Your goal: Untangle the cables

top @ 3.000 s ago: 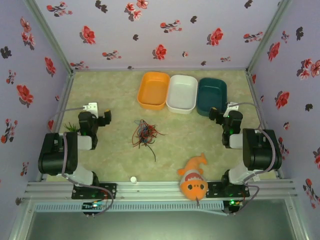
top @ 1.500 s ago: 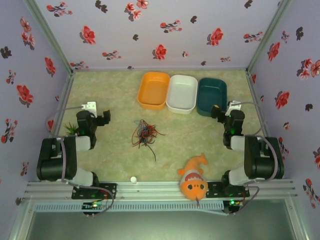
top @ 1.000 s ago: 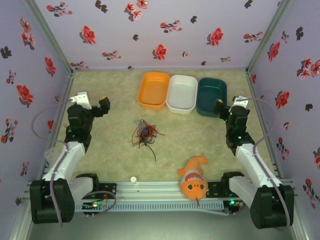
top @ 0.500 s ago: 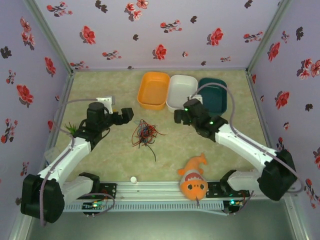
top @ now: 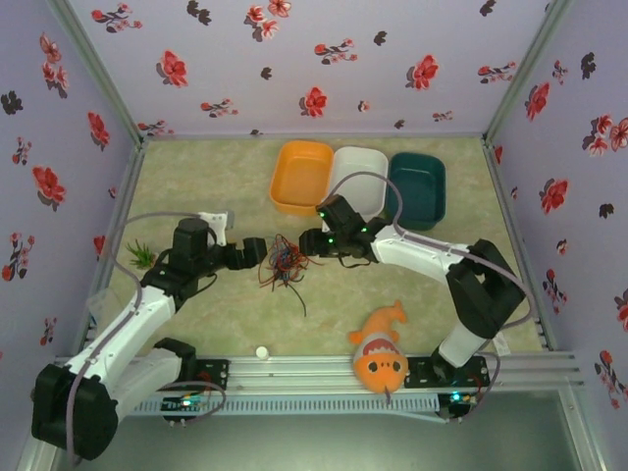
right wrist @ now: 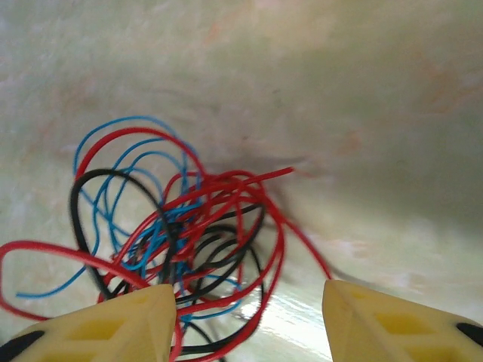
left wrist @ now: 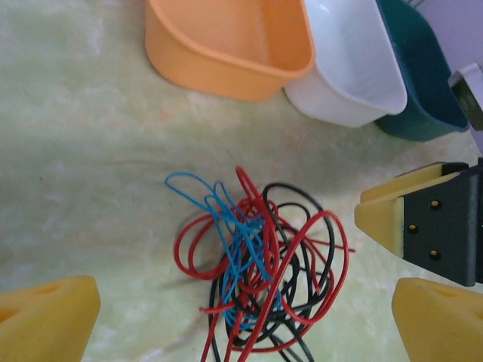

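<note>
Lying in a loose knot on the mottled table (top: 196, 177), the cables (top: 283, 260) are sitting around the middle of the surface, nearer than the row of trays. Red, blue and black strands are looping through one another, with one dark end trailing toward the near edge.

The left gripper (top: 253, 251) is hovering just left of the knot. Its yellow fingers (left wrist: 45, 320) are standing spread wide, and the tangle is showing in the gap between them without touching either pad.

The right gripper (top: 308, 242) is reaching in from the right, just beside the knot. Its fingers (right wrist: 106, 324) are standing apart, with some red and black loops lying between them and close against the left one; nothing is being pinched.

At the far side, the orange tray (top: 301, 177), white tray (top: 363, 162) and teal tray (top: 420, 186) are sitting side by side. An orange fish toy (top: 380, 351) is lying near the front rail, right of centre.
</note>
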Tool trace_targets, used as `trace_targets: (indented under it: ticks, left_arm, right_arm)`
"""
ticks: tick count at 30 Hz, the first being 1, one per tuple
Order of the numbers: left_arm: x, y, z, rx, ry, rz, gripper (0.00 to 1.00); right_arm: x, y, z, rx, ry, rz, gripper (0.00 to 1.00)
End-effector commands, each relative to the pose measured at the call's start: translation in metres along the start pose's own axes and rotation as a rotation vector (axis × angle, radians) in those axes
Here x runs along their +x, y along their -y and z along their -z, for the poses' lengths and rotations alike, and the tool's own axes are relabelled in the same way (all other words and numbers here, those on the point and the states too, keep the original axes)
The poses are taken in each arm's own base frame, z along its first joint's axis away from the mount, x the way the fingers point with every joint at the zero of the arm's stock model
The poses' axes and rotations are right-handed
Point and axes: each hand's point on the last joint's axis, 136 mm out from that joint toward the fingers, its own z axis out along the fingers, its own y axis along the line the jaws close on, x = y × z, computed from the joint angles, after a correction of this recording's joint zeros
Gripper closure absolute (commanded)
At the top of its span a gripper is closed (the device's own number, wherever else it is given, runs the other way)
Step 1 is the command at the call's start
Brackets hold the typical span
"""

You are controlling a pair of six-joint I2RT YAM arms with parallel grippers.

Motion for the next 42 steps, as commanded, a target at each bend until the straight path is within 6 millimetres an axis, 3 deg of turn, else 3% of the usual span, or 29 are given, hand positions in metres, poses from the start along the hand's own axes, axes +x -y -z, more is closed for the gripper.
trace_targets:
  ticks: [1,9,14,17,19,25,38,42]
  left_arm:
    - [0.018,0.001,-0.003,0.014,-0.050,0.035,0.00]
    - [0.023,-0.002,-0.013,0.016,-0.065,0.049,0.03]
    - [0.024,-0.001,-0.016,0.018,-0.071,0.046,0.06]
    - [0.020,0.002,-0.015,0.025,-0.063,0.029,0.06]
    - [0.017,0.004,-0.014,0.029,-0.056,0.019,0.07]
    - [0.011,0.008,-0.015,0.033,-0.046,-0.003,0.07]
    - [-0.008,0.015,-0.018,0.025,-0.009,-0.063,0.09]
    - [-0.011,0.020,-0.023,0.039,0.000,-0.076,0.11]
  right_arm:
    - [-0.003,-0.030,-0.003,-0.111,-0.012,-0.007,0.50]
    - [0.006,-0.038,-0.022,-0.131,-0.060,-0.005,0.61]
    - [0.002,-0.045,-0.015,-0.140,-0.048,0.001,0.87]
    - [-0.006,-0.049,0.003,-0.128,-0.018,0.025,0.98]
    - [-0.009,-0.052,0.016,-0.121,-0.005,0.043,1.00]
    - [-0.027,-0.065,0.063,-0.103,0.057,0.104,1.00]
    - [-0.080,-0.135,0.171,-0.271,0.273,0.261,1.00]
    - [-0.088,-0.149,0.195,-0.316,0.328,0.294,1.00]
